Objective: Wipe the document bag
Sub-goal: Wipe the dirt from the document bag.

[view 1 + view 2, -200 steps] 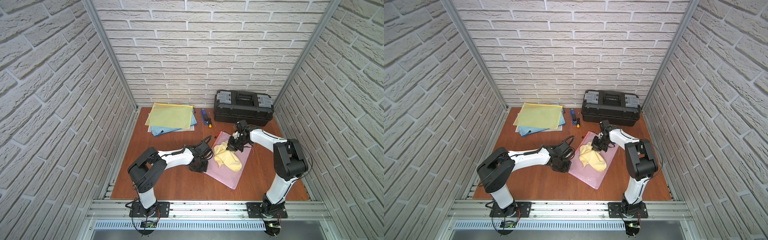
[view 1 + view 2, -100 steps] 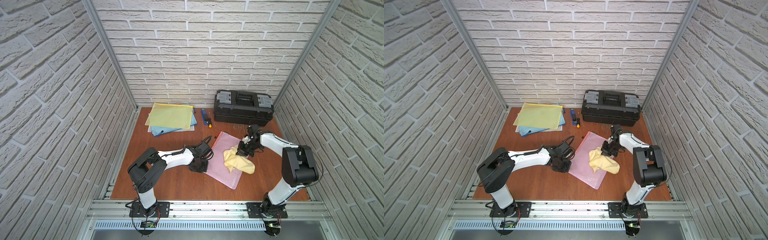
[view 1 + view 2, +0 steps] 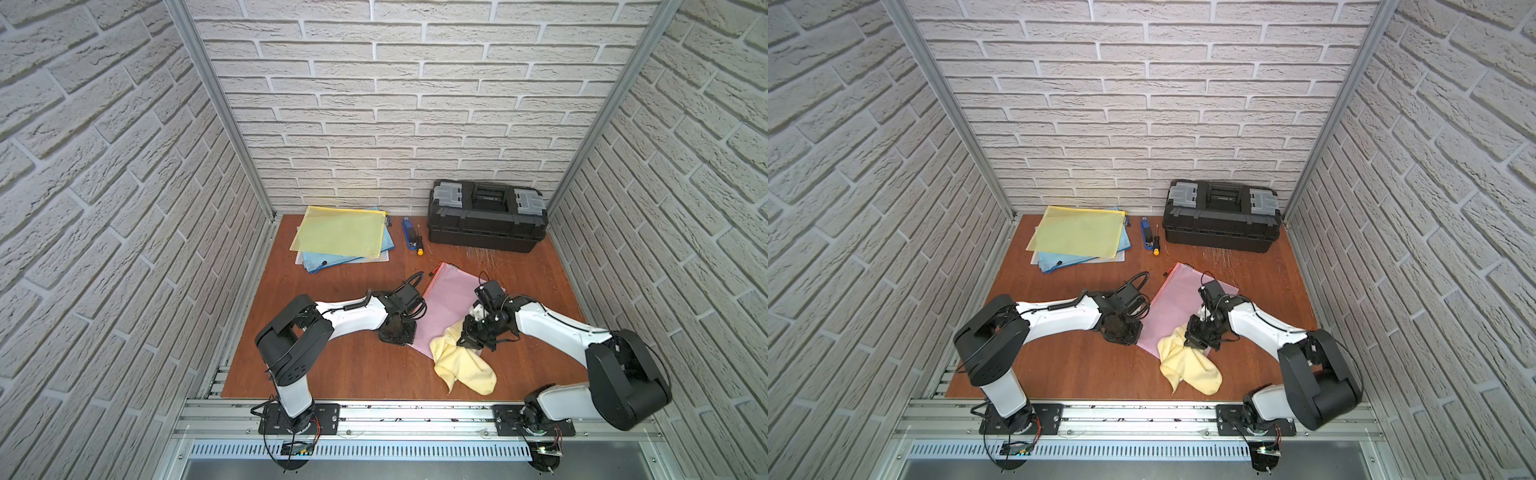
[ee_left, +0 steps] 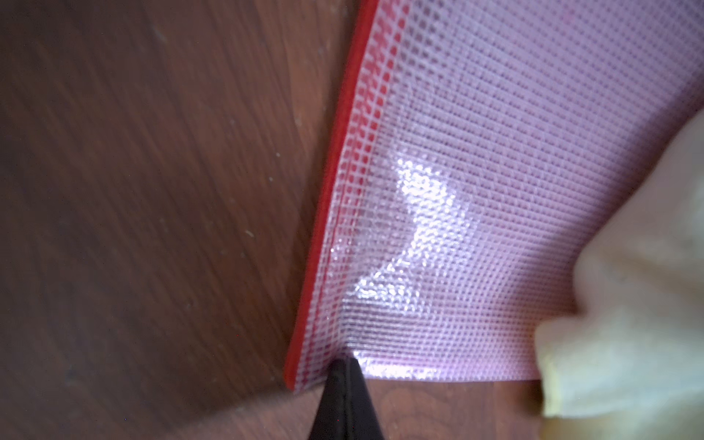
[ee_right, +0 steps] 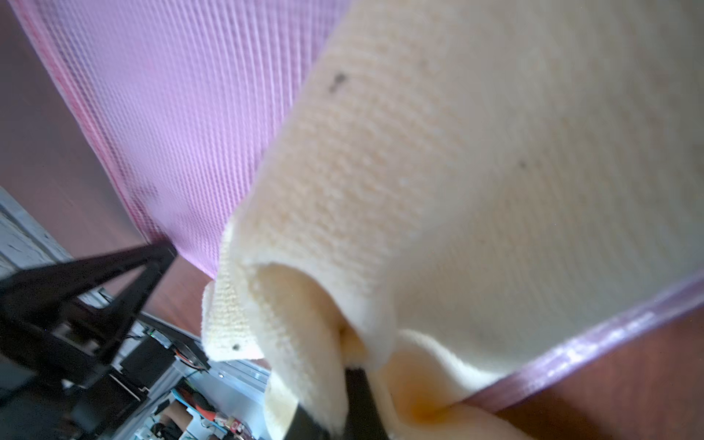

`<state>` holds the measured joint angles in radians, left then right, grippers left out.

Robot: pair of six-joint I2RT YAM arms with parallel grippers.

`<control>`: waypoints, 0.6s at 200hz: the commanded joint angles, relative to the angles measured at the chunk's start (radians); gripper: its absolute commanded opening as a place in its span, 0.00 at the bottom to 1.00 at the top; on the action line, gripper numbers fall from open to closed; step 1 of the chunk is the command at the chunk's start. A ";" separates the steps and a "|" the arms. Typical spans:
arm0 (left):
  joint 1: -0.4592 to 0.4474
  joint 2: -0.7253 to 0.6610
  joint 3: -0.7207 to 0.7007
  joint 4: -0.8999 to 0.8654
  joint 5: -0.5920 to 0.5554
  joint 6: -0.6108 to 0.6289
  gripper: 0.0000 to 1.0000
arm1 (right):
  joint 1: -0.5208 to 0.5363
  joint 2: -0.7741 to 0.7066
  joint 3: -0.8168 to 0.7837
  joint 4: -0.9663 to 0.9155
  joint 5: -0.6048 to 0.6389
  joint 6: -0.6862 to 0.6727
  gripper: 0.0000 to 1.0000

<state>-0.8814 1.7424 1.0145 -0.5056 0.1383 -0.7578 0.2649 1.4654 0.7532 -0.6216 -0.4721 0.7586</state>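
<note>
Squarely mid-table: document bag (image 3: 446, 297), pink mesh, flat on the wood, seen close in the left wrist view (image 4: 495, 171). Runs long from the front of the table (image 3: 332, 365) toward the black toolbox (image 3: 486, 222), far end leaning a little to the right. Red zip edge down the left long side, puller at the far end. Lies ahead of both sets of fingers, short near edge closest to them.

Pinned at the near left corner by the left gripper (image 4: 344, 371): fingertips shut on the near edge, mesh pinched between them just inside the red edge. At the near right corner, right gripper (image 3: 471, 338), clamped on a fold of yellow cloth (image 3: 463, 365), fabric wrapped round the dark finger in the right wrist view. Most of the cloth spilled off the short near edge onto bare wood, only its upper part on the mesh.

Probably the bottom of a stroke. Next pass likely away from the bases, up the long axis toward the puller. Right arm alone placed for it, left needed as anchor. Risk: bag swinging about the pinned corner if pushed across rather than along.

Well apart at the far left: stack of folders (image 3: 340, 235), yellow on top. Screwdriver (image 3: 420, 249) between stack and toolbox.
</note>
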 commanded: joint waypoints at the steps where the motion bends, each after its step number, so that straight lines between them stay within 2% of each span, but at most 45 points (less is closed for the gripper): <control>1: 0.001 0.006 0.007 -0.063 -0.049 0.015 0.00 | -0.163 0.171 0.102 -0.011 -0.041 -0.139 0.02; 11: 0.001 0.003 0.012 -0.068 -0.055 0.018 0.00 | -0.228 0.233 0.151 -0.008 -0.061 -0.184 0.02; 37: 0.001 -0.005 0.008 -0.073 -0.068 0.011 0.00 | -0.368 0.331 0.307 -0.080 0.015 -0.263 0.02; 65: 0.001 -0.012 0.003 -0.076 -0.073 0.010 0.00 | -0.466 0.404 0.446 -0.128 0.022 -0.311 0.02; 91: 0.001 -0.010 0.018 -0.092 -0.078 0.020 0.00 | -0.467 0.412 0.487 -0.158 -0.044 -0.343 0.02; 120: 0.001 -0.006 0.016 -0.092 -0.080 0.025 0.00 | -0.400 0.317 0.370 -0.163 -0.067 -0.350 0.02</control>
<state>-0.8814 1.7420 1.0256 -0.5407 0.0917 -0.7517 -0.2035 1.8729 1.2095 -0.7200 -0.4957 0.4484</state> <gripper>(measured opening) 0.042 0.054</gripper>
